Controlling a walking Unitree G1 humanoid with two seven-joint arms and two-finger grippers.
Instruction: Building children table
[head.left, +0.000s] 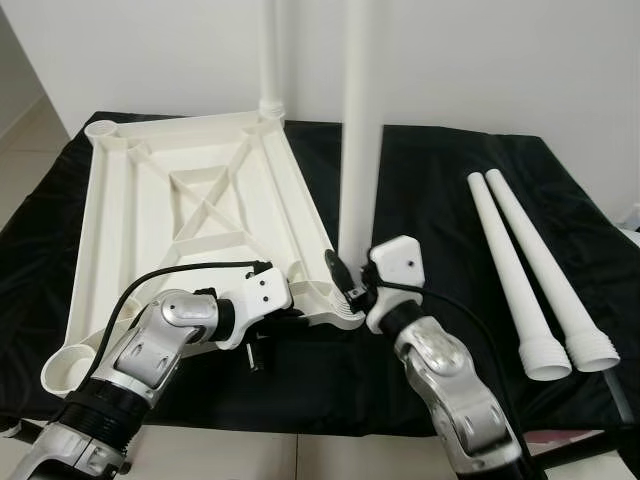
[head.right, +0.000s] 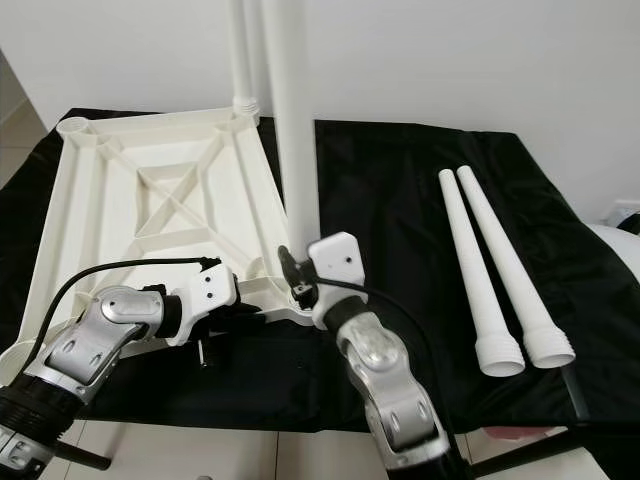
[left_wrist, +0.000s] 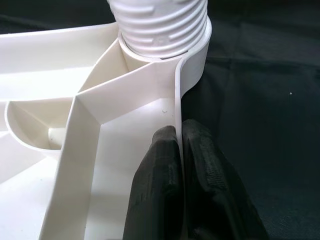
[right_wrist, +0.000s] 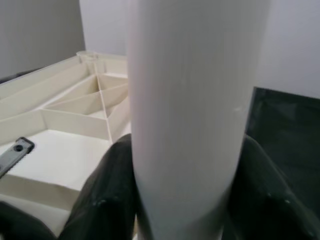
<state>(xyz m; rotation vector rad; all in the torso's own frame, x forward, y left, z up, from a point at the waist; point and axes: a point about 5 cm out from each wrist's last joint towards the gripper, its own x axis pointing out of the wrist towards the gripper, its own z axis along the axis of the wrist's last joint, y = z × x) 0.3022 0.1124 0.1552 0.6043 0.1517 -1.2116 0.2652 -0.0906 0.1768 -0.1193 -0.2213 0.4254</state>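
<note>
a plain white wall (head.left: 480, 60) rises right behind the black cloth (head.left: 450, 190) that covers the work surface, with pale tiled floor (head.left: 25, 140) beside the cloth's left edge and more along its near edge.

Head pair: look forward and down from above — both share the upturned tabletop (head.left: 190, 200) on the black cloth (head.left: 450, 190).
Left wrist: very close, along its fingers (left_wrist: 200, 165) at the tabletop's rim.
Right wrist: very close — facing the upright leg (right_wrist: 192, 110).
</note>
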